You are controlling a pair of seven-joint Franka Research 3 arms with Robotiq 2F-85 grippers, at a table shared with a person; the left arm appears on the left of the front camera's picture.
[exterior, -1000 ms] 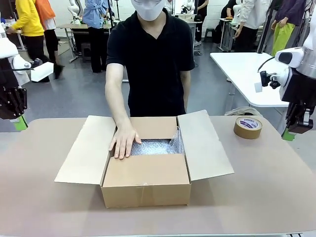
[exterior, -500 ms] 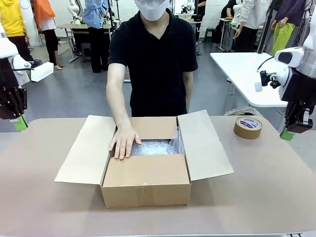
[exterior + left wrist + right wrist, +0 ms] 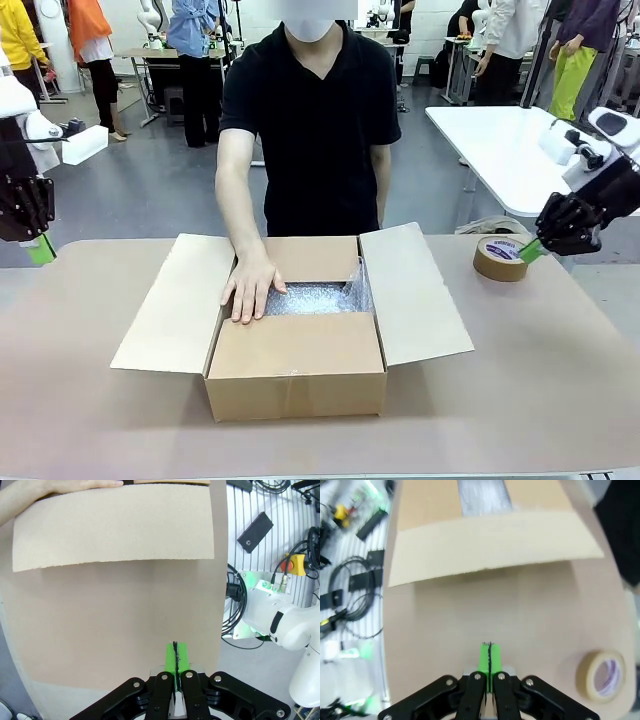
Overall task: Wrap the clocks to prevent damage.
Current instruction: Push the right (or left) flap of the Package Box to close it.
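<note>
An open cardboard box (image 3: pixel 296 370) stands mid-table with bubble wrap (image 3: pixel 318 298) lying inside it. The clocks are hidden from view. A person's hand (image 3: pixel 250 288) rests flat on the wrap at the box's left side. My left gripper (image 3: pixel 40 250) hangs shut and empty at the table's far left edge; in its wrist view the gripper (image 3: pixel 175 662) has its green pads pressed together above the bare table, short of the box flap (image 3: pixel 115 527). My right gripper (image 3: pixel 530 250) is shut and tilted, its tip just beside the tape roll (image 3: pixel 502 258). The right gripper (image 3: pixel 490 660) also points toward the other box flap (image 3: pixel 490 540).
The brown tape roll (image 3: pixel 602 675) lies flat at the table's right rear. The box's side flaps spread out over the table (image 3: pixel 520 380). A white table (image 3: pixel 490 140) and several people stand behind. Cables and a robot base (image 3: pixel 270 620) sit beyond the table's edge.
My right arm has swung inward and tilted, bringing its shut gripper from the far right edge to the tape roll. The left gripper and the person's hand have stayed put.
</note>
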